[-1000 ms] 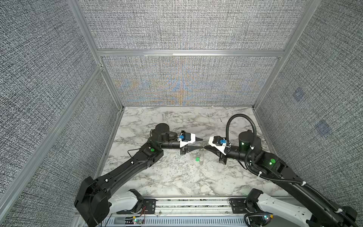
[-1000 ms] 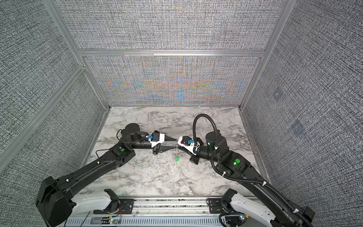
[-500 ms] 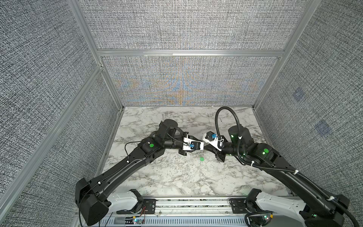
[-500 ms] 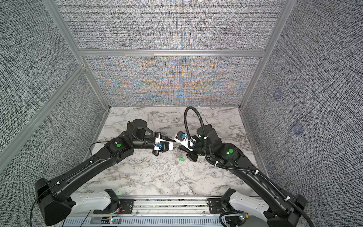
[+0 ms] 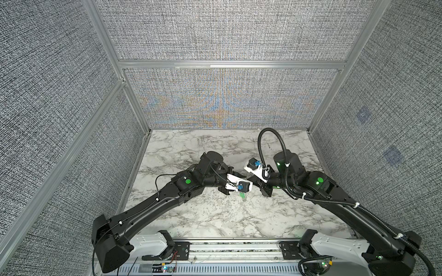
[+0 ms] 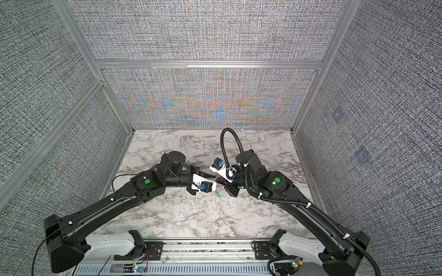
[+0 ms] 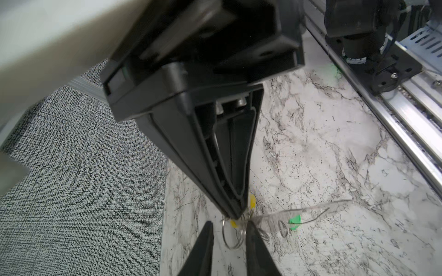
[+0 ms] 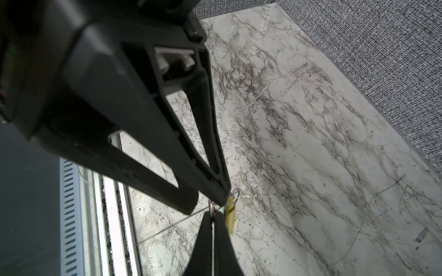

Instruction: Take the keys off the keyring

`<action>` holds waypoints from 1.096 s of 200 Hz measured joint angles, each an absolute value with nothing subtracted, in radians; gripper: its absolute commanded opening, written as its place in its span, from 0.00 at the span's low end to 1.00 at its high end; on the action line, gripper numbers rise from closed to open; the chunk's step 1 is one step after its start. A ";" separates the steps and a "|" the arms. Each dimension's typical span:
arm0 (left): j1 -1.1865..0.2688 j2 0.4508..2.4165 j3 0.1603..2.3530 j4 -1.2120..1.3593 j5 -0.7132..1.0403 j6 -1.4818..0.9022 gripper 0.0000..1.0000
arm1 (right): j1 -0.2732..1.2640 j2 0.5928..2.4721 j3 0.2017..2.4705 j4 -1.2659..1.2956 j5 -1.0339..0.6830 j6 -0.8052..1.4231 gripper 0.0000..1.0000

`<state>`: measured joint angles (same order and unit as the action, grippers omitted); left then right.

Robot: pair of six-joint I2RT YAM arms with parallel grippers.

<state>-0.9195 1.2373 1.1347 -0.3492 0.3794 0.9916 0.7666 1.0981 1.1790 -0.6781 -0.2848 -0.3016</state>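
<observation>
Right claw (image 7: 235, 213), fully shut, holds key bunch (image 7: 248, 216) off table so green tag (image 5: 242, 196) dangles at 6 o'clock. Left claw (image 7: 229, 222), half open, straddles wire ring (image 7: 233, 239); I think it is for pull-off.

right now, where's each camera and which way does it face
Both top views: high over the front rail, looking down at the table; left arm and right arm show base to wrist.
Left wrist: on the left arm, looking along its parted left pincer at the keyring; right pincer faces it.
Right wrist: on the right arm, looking along its shut pincer at the yellow tag and left pincer.
Shared: both wrist views show both pincers and the yellow tag; top views share the green tag.
</observation>
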 measured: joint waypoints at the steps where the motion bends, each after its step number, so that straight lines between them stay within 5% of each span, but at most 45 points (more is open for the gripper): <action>1: -0.920 1.238 1.135 -0.350 0.378 0.992 0.24 | 0.767 1.098 1.179 -0.678 -0.285 -0.302 0.00; 140: -0.961 1.267 1.155 -0.379 0.257 0.966 0.00 | 0.784 1.113 1.191 -0.710 -0.247 -0.303 0.00; 165: -0.959 1.255 1.140 -0.353 0.278 0.934 0.00 | 0.785 1.079 1.168 -0.687 -0.238 -0.303 0.19; 219: -0.912 1.232 1.105 -0.300 0.381 0.813 0.00 | 0.785 0.952 1.069 -0.587 -0.157 -0.306 0.35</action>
